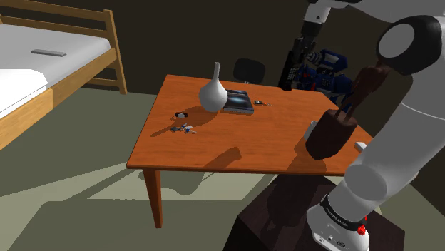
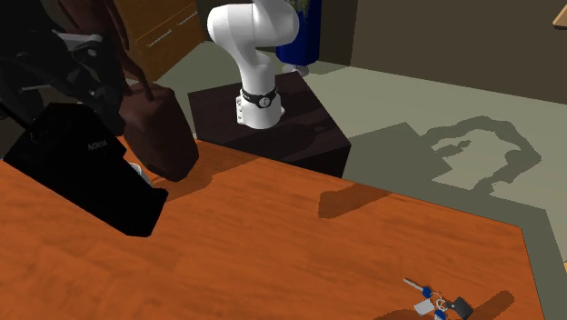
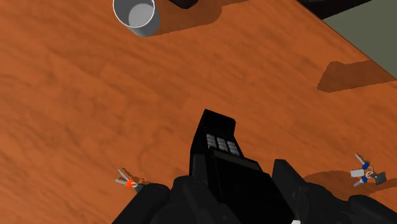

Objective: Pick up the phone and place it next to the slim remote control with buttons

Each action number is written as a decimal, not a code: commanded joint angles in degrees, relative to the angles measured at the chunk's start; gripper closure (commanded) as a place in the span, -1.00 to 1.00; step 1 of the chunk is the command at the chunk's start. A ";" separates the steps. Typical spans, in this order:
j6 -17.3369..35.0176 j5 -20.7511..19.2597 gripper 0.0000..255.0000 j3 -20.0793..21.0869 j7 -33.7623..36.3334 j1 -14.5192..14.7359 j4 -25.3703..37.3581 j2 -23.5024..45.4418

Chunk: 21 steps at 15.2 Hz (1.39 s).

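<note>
The gripper (image 1: pixel 298 58) hangs high over the far right part of the orange table (image 1: pixel 214 153), right of centre in the upper part of the shoulder view. Its jaws are clamped on the black phone (image 3: pixel 219 149), which is clear of the tabletop. In the wrist view the phone juts out from between the fingers (image 3: pixel 287 181), with rows of small keys on its face. In the second exterior view the phone fills the left side, above the wood.

A white vase (image 1: pixel 213 93) stands mid-table beside a dark tray (image 1: pixel 239 103). A brown bag (image 1: pixel 331 132) sits at the table's right edge. A small white object (image 1: pixel 360 145) beside it may be the remote, but too little of it shows.
</note>
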 commanded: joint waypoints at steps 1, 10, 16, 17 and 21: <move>2.18 -0.73 1.00 -0.89 -2.14 -0.96 -4.13 -2.07; 8.35 -1.92 1.00 -6.02 -13.09 -6.58 -12.26 -3.90; 11.82 -1.47 1.00 -9.69 -21.07 -10.76 -14.25 -2.12; 12.34 -1.27 1.00 -10.28 -22.46 -11.51 -14.33 -1.59; 14.26 0.00 1.00 -12.56 -28.16 -14.70 -13.92 1.21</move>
